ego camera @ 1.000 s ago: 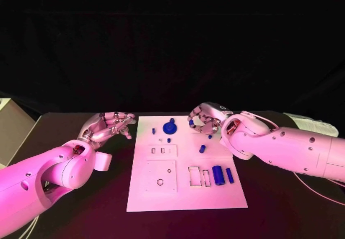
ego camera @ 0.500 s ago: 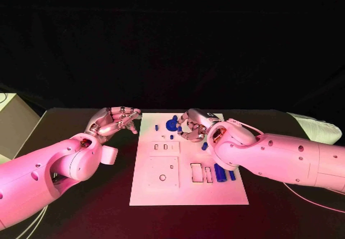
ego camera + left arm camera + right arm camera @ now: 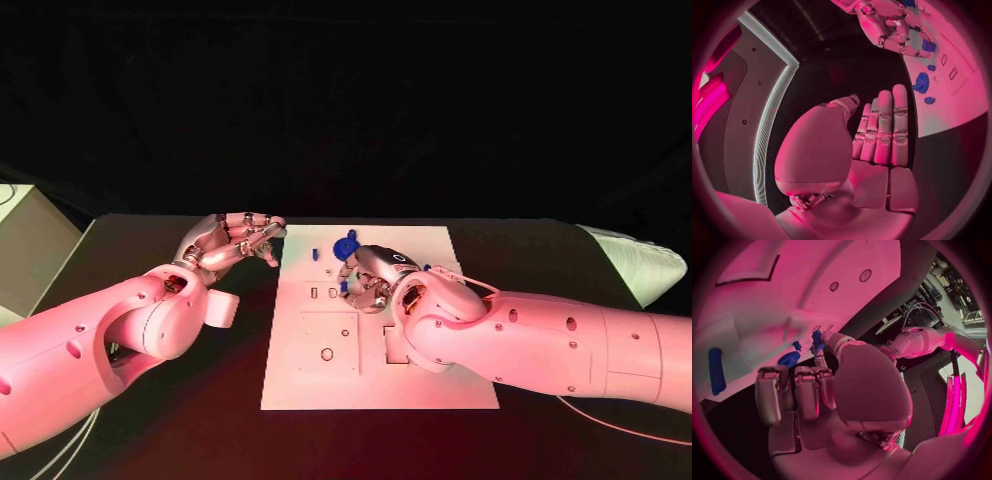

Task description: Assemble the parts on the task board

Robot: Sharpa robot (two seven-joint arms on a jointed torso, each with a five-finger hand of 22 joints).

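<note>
The white task board (image 3: pixel 433 250) lies in the middle of the black table. A round blue part (image 3: pixel 343 247) and a small blue peg (image 3: pixel 315 255) sit at its far end. My right hand (image 3: pixel 369 280) hovers over the board's middle with curled fingers. It pinches a small blue part (image 3: pixel 817 341) at the thumb tip, which also appears in the left wrist view (image 3: pixel 928 46). A long blue part (image 3: pixel 715 371) lies on the board (image 3: pixel 767 300) off to the hand's side. My left hand (image 3: pixel 231 240) is off the board's far left corner, holding nothing, its fingers (image 3: pixel 882 127) partly closed.
Rectangular slots (image 3: pixel 320 294) and a square recess with a hole (image 3: pixel 327 353) mark the board's left half. My right forearm (image 3: pixel 534 340) covers the board's right side. A pale box (image 3: pixel 22 250) stands at the table's left edge, a white object (image 3: pixel 635 262) at its right.
My right hand has travelled from the board's far right corner toward its middle, carrying the small blue part. The forearm now hides the blue parts on the right. The left hand stayed put.
</note>
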